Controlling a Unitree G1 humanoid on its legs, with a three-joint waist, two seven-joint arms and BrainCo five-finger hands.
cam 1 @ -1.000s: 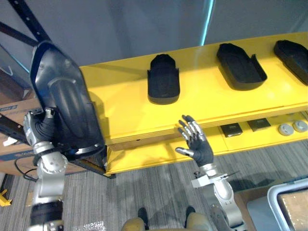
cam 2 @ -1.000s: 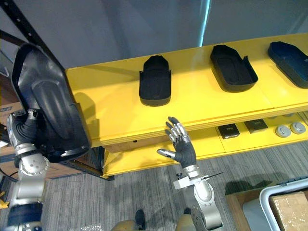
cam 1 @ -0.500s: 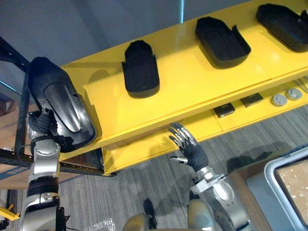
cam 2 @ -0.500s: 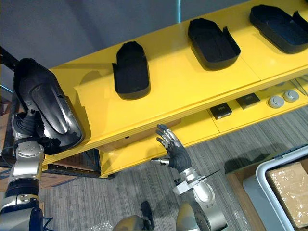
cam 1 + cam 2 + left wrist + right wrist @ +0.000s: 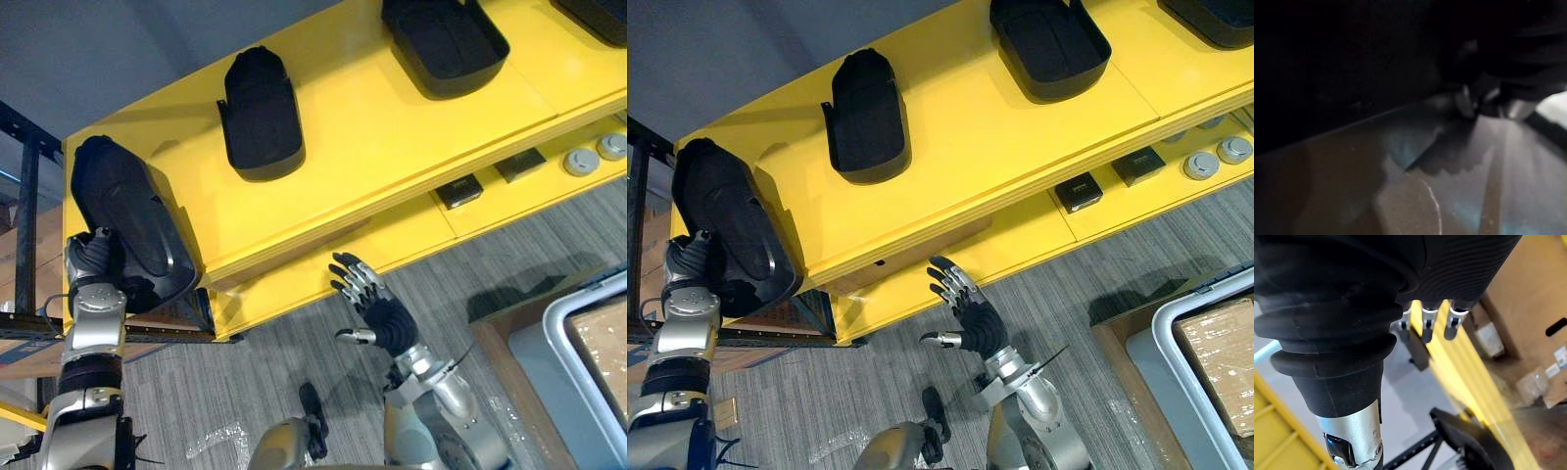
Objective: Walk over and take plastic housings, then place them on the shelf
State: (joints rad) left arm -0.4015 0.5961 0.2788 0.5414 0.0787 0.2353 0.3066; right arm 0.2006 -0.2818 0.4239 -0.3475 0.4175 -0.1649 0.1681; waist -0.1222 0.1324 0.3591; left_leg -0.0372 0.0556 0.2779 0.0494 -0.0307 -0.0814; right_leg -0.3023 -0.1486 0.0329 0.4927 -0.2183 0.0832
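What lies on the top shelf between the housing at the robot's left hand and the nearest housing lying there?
Nothing: the eye views show bare yellow top shelf between the housing at the left hand and the nearest housing.

The left arm (image 5: 90,338) and the right arm (image 5: 443,390) are silver-grey metal, built of rounded segments with darker bands at the joints. The right hand (image 5: 377,315) is wrapped in a black ribbed cover (image 5: 1342,303) that swells into thick rolled folds at the wrist. Below the folds sits a polished silver collar (image 5: 1354,438). Its fingers (image 5: 1428,325) are silver with dark tips. The left hand (image 5: 93,257) wears the same dark cover.
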